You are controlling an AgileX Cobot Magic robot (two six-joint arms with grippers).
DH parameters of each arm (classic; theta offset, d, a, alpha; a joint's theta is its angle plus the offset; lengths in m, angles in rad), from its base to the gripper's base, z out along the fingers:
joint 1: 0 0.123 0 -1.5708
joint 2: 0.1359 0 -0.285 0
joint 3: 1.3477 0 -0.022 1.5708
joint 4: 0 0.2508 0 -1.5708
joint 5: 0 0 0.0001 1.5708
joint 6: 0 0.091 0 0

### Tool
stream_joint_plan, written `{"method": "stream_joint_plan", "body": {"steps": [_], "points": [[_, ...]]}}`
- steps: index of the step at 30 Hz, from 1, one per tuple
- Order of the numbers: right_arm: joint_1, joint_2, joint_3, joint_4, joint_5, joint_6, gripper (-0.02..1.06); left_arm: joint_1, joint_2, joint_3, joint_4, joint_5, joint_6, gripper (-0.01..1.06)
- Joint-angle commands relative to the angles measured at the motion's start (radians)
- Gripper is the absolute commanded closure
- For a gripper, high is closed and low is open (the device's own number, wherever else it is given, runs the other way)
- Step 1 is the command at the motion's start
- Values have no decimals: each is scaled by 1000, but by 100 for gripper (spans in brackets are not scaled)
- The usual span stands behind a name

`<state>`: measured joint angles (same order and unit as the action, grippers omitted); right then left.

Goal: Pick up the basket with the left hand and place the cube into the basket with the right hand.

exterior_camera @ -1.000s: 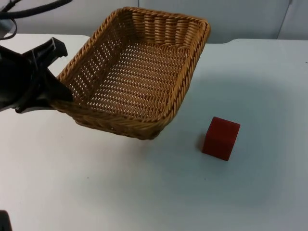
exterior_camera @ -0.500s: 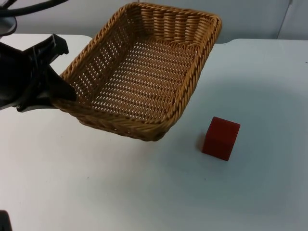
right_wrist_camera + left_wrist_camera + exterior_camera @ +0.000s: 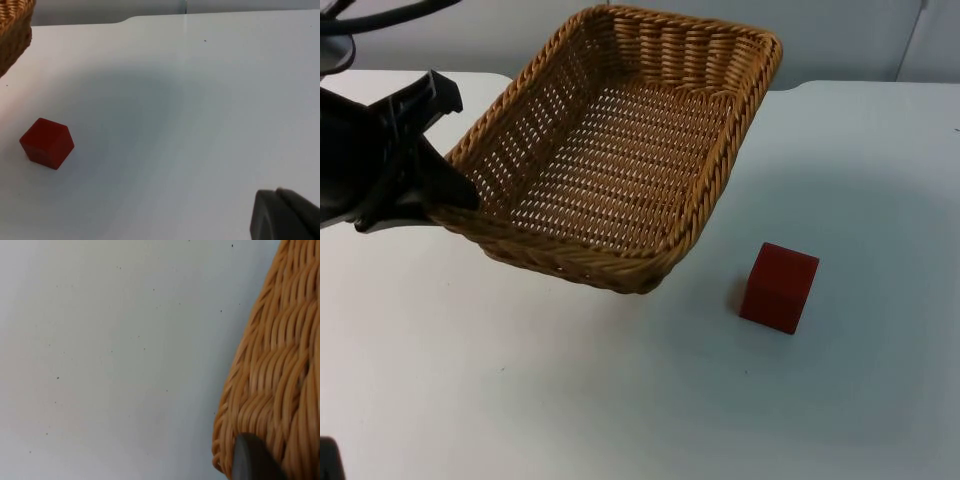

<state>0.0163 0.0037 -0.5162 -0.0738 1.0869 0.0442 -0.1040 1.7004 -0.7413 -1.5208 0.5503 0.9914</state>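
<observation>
Left pincer [image 3: 445,195], mid-left of the top view, is clamped on the near-left rim of the rectangular woven tan wicker basket [image 3: 620,150] and holds it tilted and raised off the white desk [image 3: 620,400]; the shadow under the basket's near corner suggests a gap. In the left wrist view a black fingertip [image 3: 255,460] presses against the wicker wall [image 3: 280,365], w/ bare desk beside it.

Basket's long axis runs from lower left toward upper right of the top view; its open mouth faces up and its near-right corner points toward the cube.

Small red cube [image 3: 779,287] stands on the desk at lower right of centre, just beside that corner but apart from it, untouched. In the right wrist view the cube [image 3: 47,142] lies well ahead of the right pincer's fingertip [image 3: 285,215], w/ a bit of basket rim [image 3: 15,30] beyond it; that pincer is closed, empty.

Judgement: basket pick-up looks done; cube grasp not yet begun. The coming move likely turns on the right arm, the nearer one, reaching forward to the cube, then carrying it a short way up-left over the rim.

Surface: smooth white desk. Room: grey partition wall [image 3: 840,40] along the top edge.
</observation>
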Motion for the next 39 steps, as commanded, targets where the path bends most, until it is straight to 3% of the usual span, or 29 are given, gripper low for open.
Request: {"method": "stream_joint_plan", "body": {"steps": [1, 17, 23, 31, 33, 35, 36, 37, 39], "points": [[2, -4, 7, 1, -8, 0, 105, 2, -14, -1, -16, 34, -6, 105], [2, -4, 7, 1, -8, 0, 105, 2, -14, -1, -16, 34, -6, 105], [2, -4, 9, -61, -14, -28, 105, 2, -14, -1, -16, 34, -6, 105], [120, 79, 9, -85, -14, 0, 104, 2, -14, -1, -16, 32, -6, 105], [179, 169, 2, -140, -26, 24, 100, 2, -14, -1, -16, 32, -6, 105], [229, 284, -9, -317, -23, -15, 95, 2, -14, -1, -16, 32, -6, 105], [229, 284, -9, -317, -23, -15, 95, 2, -14, -1, -16, 32, -6, 105], [266, 357, -9, -445, -21, 3, 89, 2, -14, -1, -16, 32, -6, 105], [323, 449, -12, -508, -51, 66, 81, 2, -14, -1, -16, 32, -6, 105]]}}
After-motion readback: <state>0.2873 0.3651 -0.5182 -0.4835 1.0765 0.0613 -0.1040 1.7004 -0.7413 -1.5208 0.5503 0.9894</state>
